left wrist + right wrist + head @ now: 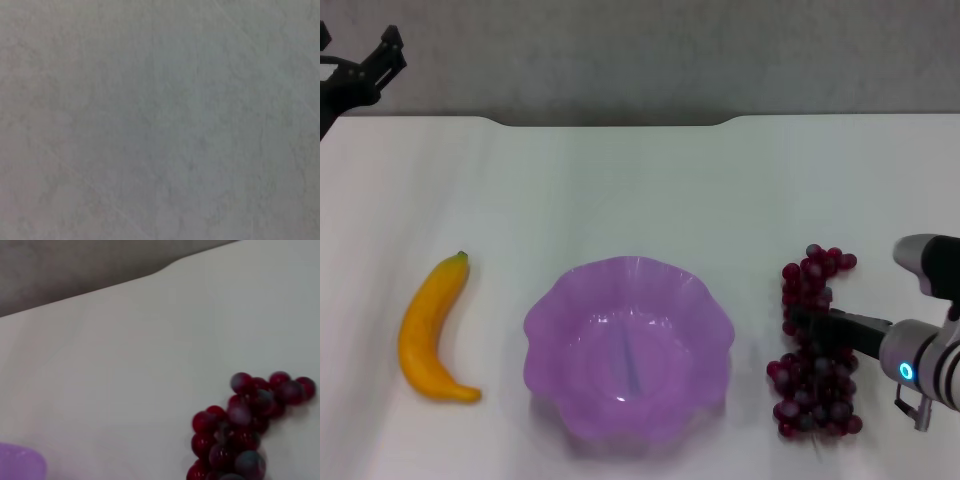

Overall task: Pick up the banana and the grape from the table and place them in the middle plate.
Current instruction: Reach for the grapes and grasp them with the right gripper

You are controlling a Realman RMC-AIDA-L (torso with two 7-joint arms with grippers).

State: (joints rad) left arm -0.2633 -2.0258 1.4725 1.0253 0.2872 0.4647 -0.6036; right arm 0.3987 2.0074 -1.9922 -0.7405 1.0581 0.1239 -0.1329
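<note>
Head view shows my right gripper (810,325) lying low across the grape (815,345) right of the middle plate (628,345), though I cannot tell its finger state; the banana (432,330) rests on the desk (640,190) left of the plate; my left gripper (375,65) hangs parked far left, fingers apart.

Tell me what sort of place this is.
Likely a robot test bench: a bare white tabletop against a grey wall, holding only a plastic-looking yellow banana, a translucent purple scalloped plate and dark red grapes.
</note>
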